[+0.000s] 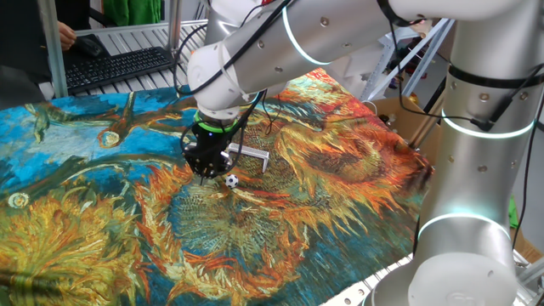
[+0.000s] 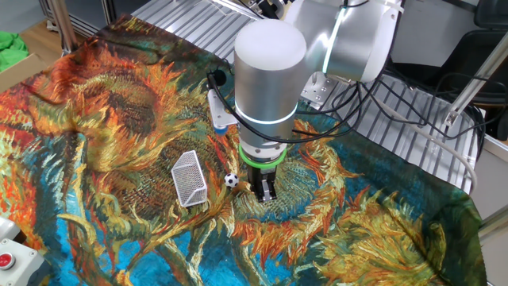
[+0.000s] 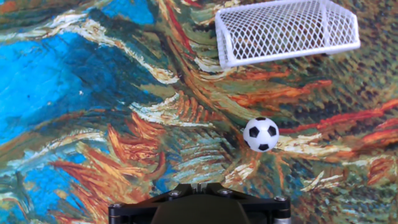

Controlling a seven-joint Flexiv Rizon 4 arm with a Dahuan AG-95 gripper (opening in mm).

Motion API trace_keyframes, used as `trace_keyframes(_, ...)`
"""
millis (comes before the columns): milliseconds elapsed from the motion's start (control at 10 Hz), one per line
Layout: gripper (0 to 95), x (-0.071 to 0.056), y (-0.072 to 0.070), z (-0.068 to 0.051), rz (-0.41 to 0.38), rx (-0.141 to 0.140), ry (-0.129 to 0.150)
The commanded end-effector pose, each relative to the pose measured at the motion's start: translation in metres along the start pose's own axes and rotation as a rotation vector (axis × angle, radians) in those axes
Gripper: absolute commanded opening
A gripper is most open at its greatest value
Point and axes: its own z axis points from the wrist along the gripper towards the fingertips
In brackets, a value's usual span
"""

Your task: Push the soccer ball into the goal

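Observation:
The soccer ball [image 1: 231,180], white with black patches, lies on the painted sunflower cloth [image 1: 102,221]. It also shows in the other fixed view [image 2: 231,180] and in the hand view [image 3: 260,134]. The goal [image 1: 251,155], a small white mesh frame, stands just beyond the ball; it also shows in the other fixed view [image 2: 189,178] and at the top right of the hand view [image 3: 286,31]. My gripper [image 1: 204,176] points down at the cloth with its fingers together and empty, a short way beside the ball and not touching it. It shows in the other fixed view [image 2: 266,195] and in the hand view [image 3: 199,185].
A black keyboard [image 1: 119,66] lies behind the cloth's far edge. A cardboard box [image 1: 408,119] stands off the right edge. A red button [image 2: 4,260] sits at one corner. Cables [image 2: 381,103] trail over the metal table top.

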Motion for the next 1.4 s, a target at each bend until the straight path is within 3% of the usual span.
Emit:
trace_keyframes(100,0.0,0.0001,-0.0006,-0.0007,-0.007,-0.004,0.016)
trace_keyframes(200,0.0,0.0001,-0.0006,-0.0007,-0.064,-0.034,0.039)
trace_keyframes(500,0.0,0.0001,-0.0006,-0.0007,-0.043,-0.007,0.006)
trace_keyframes(800,0.0,0.0001,-0.0006,-0.0007,-0.056,-0.008,0.004)
trace_keyframes(900,0.0,0.0001,-0.0006,-0.0007,-0.044,-0.006,-0.005)
trace_keyframes(1100,0.0,0.0000,-0.0011,-0.0022,-0.039,0.026,-0.042)
trace_keyframes(1400,0.0,-0.0004,-0.0021,-0.0056,-0.062,0.035,-0.050)
